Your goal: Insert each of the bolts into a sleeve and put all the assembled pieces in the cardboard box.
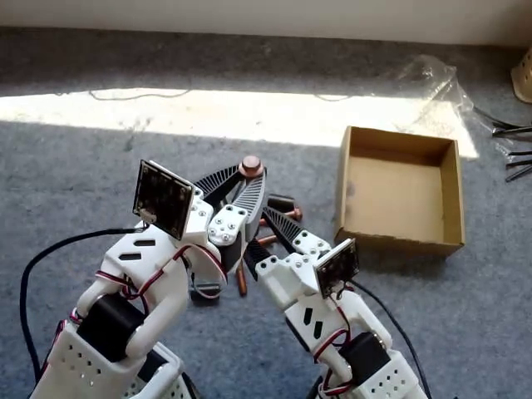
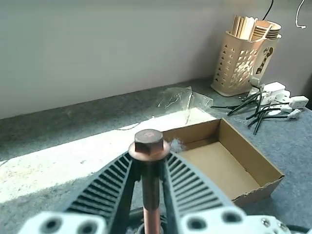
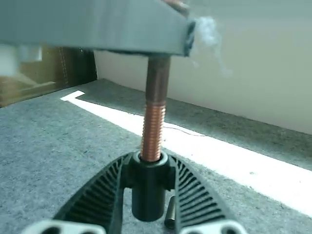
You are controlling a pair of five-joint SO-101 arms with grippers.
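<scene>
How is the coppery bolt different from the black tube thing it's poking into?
The bolt is copper-coloured; the sleeve is black. The bolt is long and thin with threads; the sleeve is short, fatter and smooth. The left gripper holds the bolt just under its head; the right gripper holds the sleeve. Both sit in one line, the bolt's threaded end entering the sleeve's open end.

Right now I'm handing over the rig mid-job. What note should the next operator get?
Left gripper: shut on the bolt, held upright, head up.
Right gripper: shut on the sleeve; the bolt's threaded end sits in its mouth.
Cardboard box: nothing inside.
Done: no piece boxed yet.
Left: seat this bolt, box it, then pair the spare bolts and spare sleeves lying below.
</scene>
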